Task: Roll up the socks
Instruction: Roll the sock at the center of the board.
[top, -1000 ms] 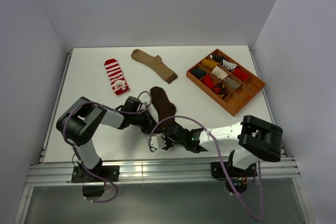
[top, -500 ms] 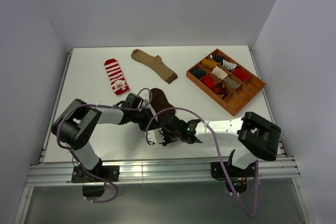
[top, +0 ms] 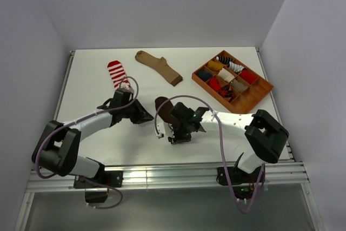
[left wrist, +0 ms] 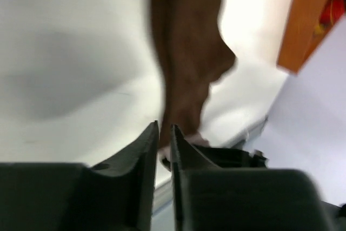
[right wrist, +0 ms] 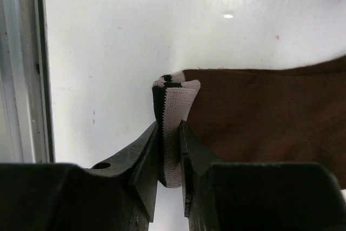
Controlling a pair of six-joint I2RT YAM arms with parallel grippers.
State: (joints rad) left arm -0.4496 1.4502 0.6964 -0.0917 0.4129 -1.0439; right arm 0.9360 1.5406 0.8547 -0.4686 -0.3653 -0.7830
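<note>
Pinches the brown sock [right wrist: 259,112] by its striped cuff [right wrist: 174,98] in the right gripper [right wrist: 170,131], with jaws squeezed down to the thickness of the bunched fabric. Holds that cuff in the near half of the tabletop [top: 92,128], about mid-width, with the metal rail [right wrist: 21,52] of the near edge off to one side in the right wrist view. Leaves the rest of the sock flat, stretching from the grip toward the far edge. Can't tell whether the cuff itself is off the surface.

Points the left gripper [left wrist: 164,129] at the same sock from the left side, just beside it. Can't tell about contact, since the left wrist view is blurred. Shows only a slim gap between those jaws, with nothing in it.

Loops the right arm's cable [top: 158,120] over the sock's left side, between the two grippers.

Around:
- Puts the red-and-white striped sock [top: 116,71] toward the far-left corner, its near end hidden under the left arm.
- Puts the tan sock [top: 159,67] flat near the far edge, mid-width, well apart from both grippers.
- Puts the orange divider tray [top: 257,101] by the right edge toward the far-right corner, with rolled socks in its compartments.
</note>
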